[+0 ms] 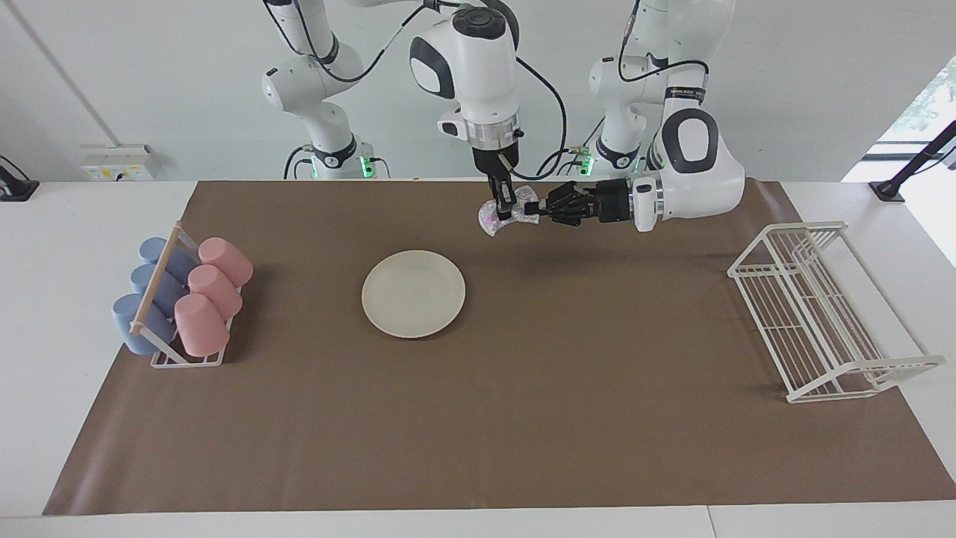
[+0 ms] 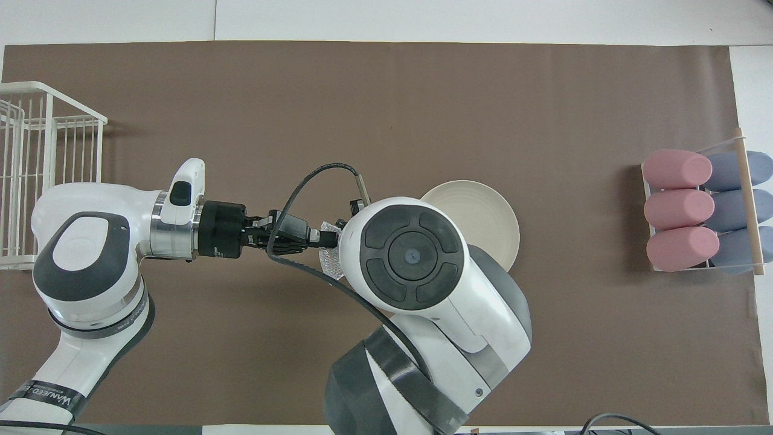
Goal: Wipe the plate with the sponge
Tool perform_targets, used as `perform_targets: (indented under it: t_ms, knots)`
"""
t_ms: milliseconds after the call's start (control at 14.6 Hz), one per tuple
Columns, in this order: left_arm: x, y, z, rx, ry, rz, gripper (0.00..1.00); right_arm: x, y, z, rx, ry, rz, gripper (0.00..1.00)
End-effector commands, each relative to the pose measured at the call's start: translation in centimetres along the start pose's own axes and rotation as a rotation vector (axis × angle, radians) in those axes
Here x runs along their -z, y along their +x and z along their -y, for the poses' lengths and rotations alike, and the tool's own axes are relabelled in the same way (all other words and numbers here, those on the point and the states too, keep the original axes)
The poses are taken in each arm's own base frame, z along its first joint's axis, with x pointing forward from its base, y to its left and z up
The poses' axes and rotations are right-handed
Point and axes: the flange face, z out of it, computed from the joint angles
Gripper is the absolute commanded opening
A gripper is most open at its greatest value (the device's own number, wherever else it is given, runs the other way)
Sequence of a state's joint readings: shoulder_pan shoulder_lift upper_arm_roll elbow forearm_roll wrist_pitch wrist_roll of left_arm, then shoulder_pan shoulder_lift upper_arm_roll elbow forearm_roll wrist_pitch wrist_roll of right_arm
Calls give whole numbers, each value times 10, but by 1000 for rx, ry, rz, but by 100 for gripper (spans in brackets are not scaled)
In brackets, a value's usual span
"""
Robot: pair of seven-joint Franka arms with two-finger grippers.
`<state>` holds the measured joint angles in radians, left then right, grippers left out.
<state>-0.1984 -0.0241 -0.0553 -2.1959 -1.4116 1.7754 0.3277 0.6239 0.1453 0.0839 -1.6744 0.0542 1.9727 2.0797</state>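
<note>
Where the two arms meet in the facing view, the sponge hangs in the air over the brown mat, close to the edge of the table where the robots stand. The right gripper points straight down, pinched tight on the sponge's middle. The left gripper reaches in sideways, and its fingers are squeezed shut on the sponge's edge. Both grippers hold the sponge at once. The plate lies flat on the mat, near the middle of it, with nothing on it. A rack of pink and blue cups sits at the right arm's end of the mat. A white wire rack stands at the left arm's end.

From overhead, the right arm's big round head hides its gripper and part of the plate. Only a bit of the sponge peeks out. The left gripper is clamped on it.
</note>
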Motion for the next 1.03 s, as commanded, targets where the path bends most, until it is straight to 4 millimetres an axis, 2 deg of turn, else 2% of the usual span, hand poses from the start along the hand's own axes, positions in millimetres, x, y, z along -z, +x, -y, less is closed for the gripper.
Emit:
perform_targets:
  t_ms: [0, 68, 137, 342, 548, 753, 959]
  knots:
    - [4, -11, 2, 0, -13, -22, 0, 7, 6, 5, -2, 13, -25, 0]
    - [6, -11, 2, 0, -12, -24, 0, 16, 10, 3, 33, 16, -18, 67]
    - [6, -11, 2, 0, -12, -24, 0, 15, 11, -1, 47, 14, -20, 100]
    - [7, -10, 3, 4, -11, -30, 0, 24, 21, 0, 55, 27, -18, 100]
    - [11, -7, 6, 16, 0, -55, 0, 50, 50, 7, 135, 67, -18, 100]
    - [16, -1, 9, 17, 35, -98, 0, 66, 80, 5, 237, 82, -31, 100]
    - [17, 3, 15, 21, 148, -117, 0, 61, 111, -4, 386, 23, -60, 100]
